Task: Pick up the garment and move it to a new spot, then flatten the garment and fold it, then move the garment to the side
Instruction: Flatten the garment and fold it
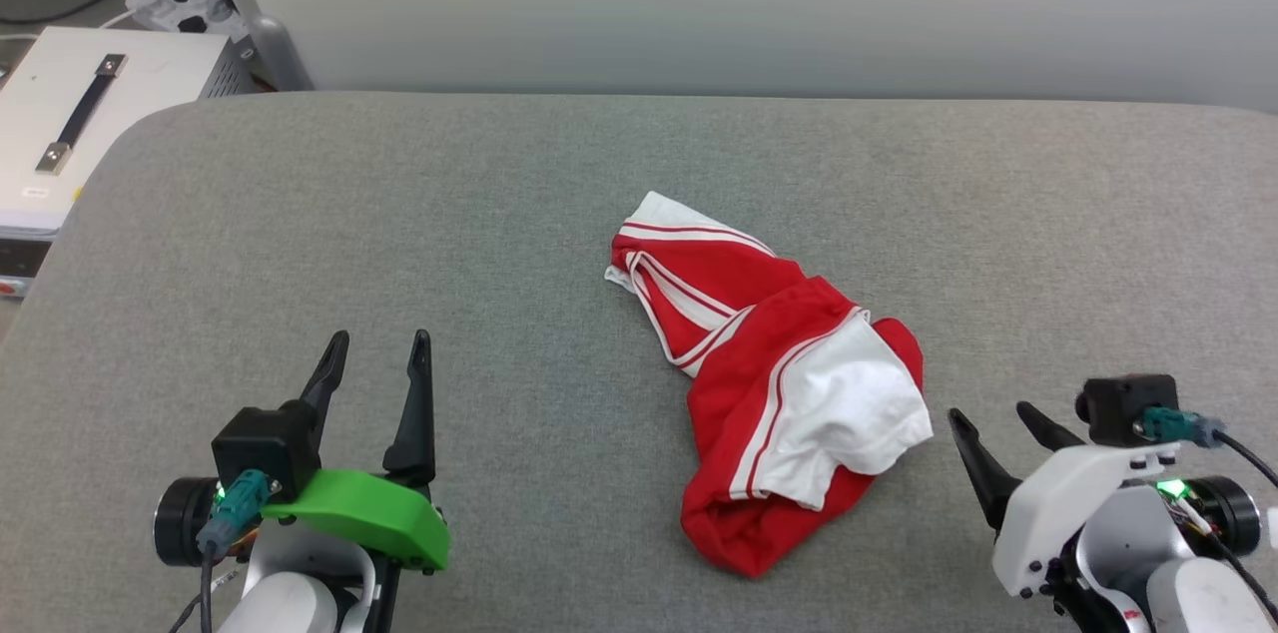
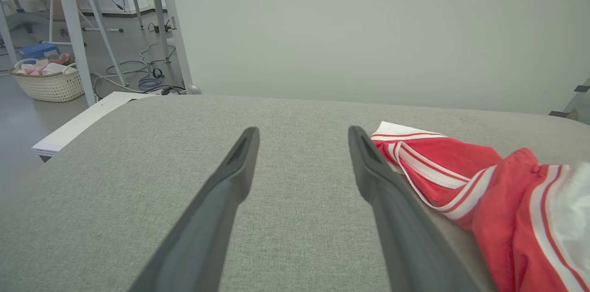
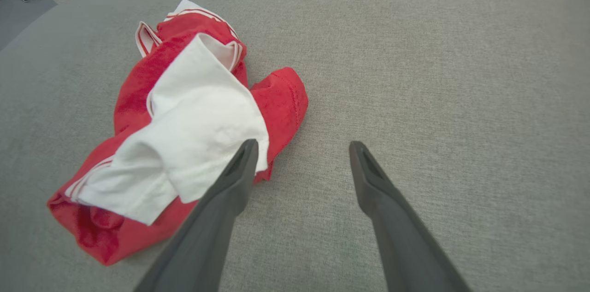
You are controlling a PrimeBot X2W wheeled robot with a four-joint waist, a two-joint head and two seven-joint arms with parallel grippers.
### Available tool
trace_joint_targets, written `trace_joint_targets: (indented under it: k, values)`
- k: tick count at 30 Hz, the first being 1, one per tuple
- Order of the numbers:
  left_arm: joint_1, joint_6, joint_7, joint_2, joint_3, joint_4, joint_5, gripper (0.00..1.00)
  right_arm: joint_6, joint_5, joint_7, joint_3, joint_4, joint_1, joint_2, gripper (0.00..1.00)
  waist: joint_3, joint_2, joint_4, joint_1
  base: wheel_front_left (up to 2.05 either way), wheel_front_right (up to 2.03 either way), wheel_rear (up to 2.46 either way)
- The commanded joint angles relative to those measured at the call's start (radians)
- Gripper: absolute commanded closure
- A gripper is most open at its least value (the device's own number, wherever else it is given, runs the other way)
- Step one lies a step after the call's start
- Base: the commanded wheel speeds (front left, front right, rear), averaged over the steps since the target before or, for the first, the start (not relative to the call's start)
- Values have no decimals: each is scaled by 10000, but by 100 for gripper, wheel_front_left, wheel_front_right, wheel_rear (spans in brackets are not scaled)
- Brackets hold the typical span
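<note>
- Garment (image 1: pixel 789 383) found bunched. Much of its cloth is folded under itself and hidden, so the front cannot be read.
- Left wrist view: the garment is cut off by the right and bottom edges. Its near edge is covered by a finger (image 2: pixel 392 209) of the left gripper (image 2: pixel 303 131).
- Right wrist view: part of the white sleeve and red hem is hidden behind a finger (image 3: pixel 221 200) of the right gripper (image 3: pixel 303 143).
- Head view: white case (image 1: pixel 90 124) is cropped at the left edge.
- Basket (image 2: pixel 48 84): contents too small to be made out.
</note>
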Motion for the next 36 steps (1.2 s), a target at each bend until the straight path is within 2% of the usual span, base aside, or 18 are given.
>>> trace_joint_targets:
  k: [1, 13, 14, 15, 16, 17, 22, 27, 31, 36]
  values:
    - [-244, -58, -80, -80, -10, 81, -4, 0, -7, 190, 218, 300, 113, -367, -191, 0, 311, 0, 282, 0, 0, 0, 0]
    - [-890, -320, -365, -398, -55, 553, -45, 0, -7, 1185, 1369, 2775, 1003, -2756, -1505, 0, 1161, 0, 845, 0, 0, 0, 0]
    - [-974, -381, -414, -452, -75, 685, -48, 0, -7, 1461, 1788, 3384, 1241, -3083, -1802, 0, 1253, 0, 923, 0, 0, 0, 0]
    - [-996, -397, -425, -465, -78, 722, -52, 0, -7, 1550, 1864, 3505, 1261, -3146, -1868, 0, 1270, 0, 933, 0, 0, 0, 0]
    - [-1020, -413, -442, -481, -76, 759, -54, 0, -7, 1650, 1914, 3612, 1271, -3215, -1944, 53, 1292, 0, 940, 0, 0, 0, 0]
    - [-1033, -421, -455, -494, -74, 786, -54, 0, -7, 1718, 1919, 3671, 1262, -3260, -1999, 100, 1306, 0, 941, 0, 0, 0, 0]
    - [-1032, -418, -519, -541, -19, 907, -63, 0, -7, 1822, 1849, 3670, 953, -3403, -2309, 100, 1287, 0, 815, 0, 0, 0, 0]
    - [-977, -388, -555, -531, 17, 933, -37, 0, -7, 1650, 1752, 3082, 417, -3347, -2601, 100, 1125, 0, 553, 0, 0, 0, 0]
    - [-899, -352, -569, -517, 28, 928, -36, 0, -7, 1430, 1891, 2167, 151, -3125, -2812, 100, 964, 0, 293, 0, 0, 0, 0]
    - [-819, -324, -569, -506, 0, 884, -56, 0, -7, 952, 2272, 452, 115, -2427, -2820, 100, 889, 0, 50, 0, 0, 0, 0]
